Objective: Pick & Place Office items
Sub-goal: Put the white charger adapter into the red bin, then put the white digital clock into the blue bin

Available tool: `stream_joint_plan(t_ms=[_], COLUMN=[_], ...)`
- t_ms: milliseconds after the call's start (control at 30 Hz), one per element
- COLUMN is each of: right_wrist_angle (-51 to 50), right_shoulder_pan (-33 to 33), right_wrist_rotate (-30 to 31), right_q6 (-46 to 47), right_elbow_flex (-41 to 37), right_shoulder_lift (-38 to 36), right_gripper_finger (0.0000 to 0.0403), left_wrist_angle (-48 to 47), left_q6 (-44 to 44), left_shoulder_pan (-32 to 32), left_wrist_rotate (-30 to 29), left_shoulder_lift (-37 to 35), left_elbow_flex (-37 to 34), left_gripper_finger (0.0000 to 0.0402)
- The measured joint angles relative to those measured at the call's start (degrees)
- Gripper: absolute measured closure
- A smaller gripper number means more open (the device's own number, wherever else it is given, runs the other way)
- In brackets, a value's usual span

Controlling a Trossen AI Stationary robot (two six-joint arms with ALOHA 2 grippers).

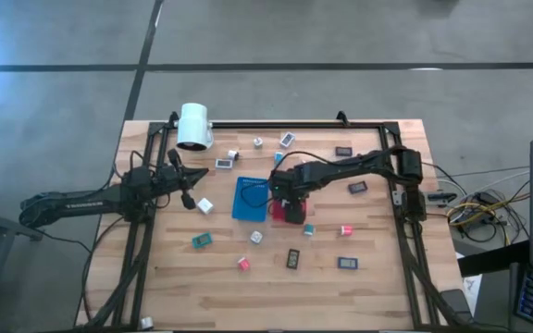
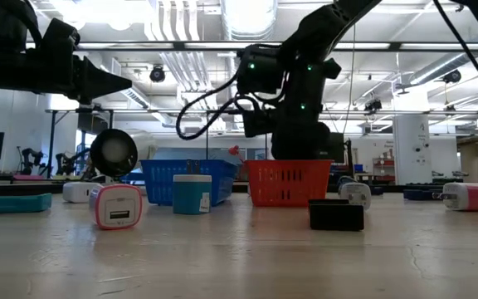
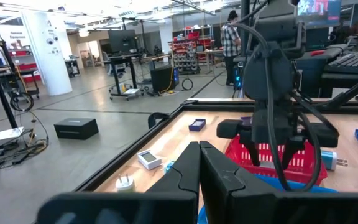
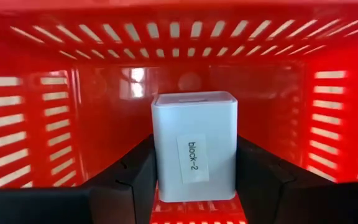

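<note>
Right end effector [image 4: 194, 180] part open around a white cube [image 4: 194, 146], fingers at its flat opposite sides, inside the red tray [image 4: 36, 112] at mid-counter. Cube appears light, rigid, smooth, possibly slippery. Left end effector [image 1: 188, 183] clenched, empty, at left.

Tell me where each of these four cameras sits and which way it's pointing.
High: overhead, looking straight down; both arms, table.
Low: table height, looking level across; right gripper above red tray.
Left wrist: past shut left gripper toward right arm.
Right wrist: into red tray, fingers beside white block.
Shared: all four show the red tray.
</note>
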Motion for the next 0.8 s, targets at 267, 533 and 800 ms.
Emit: stream_joint_plan(t_ms=[267, 533, 800], right_wrist_angle=[0.07, -0.09, -0.09], right_shoulder_pan=[-0.02, -0.02, -0.02], right_wrist_rotate=[-0.02, 0.15, 0.26], right_q6=[-0.68, -1.32, -1.2], right_elbow_flex=[-0.05, -0.18, -0.18], right_shoulder_lift=[-0.03, -2.64, -3.16], right_gripper_finger=[0.0229, 0.0196, 0.0181], left_wrist_angle=[0.02, 0.02, 0.02], left_q6=[-0.01, -0.01, -0.04], left_shoulder_pan=[0.0, 0.0, 0.0], left_wrist_rotate=[0.01, 0.01, 0.0], left_shoulder_lift=[0.0, 0.0, 0.0], left_elbow_flex=[0.0, 0.0, 0.0], left_gripper_finger=[0.0392, 0.0392, 0.0392])
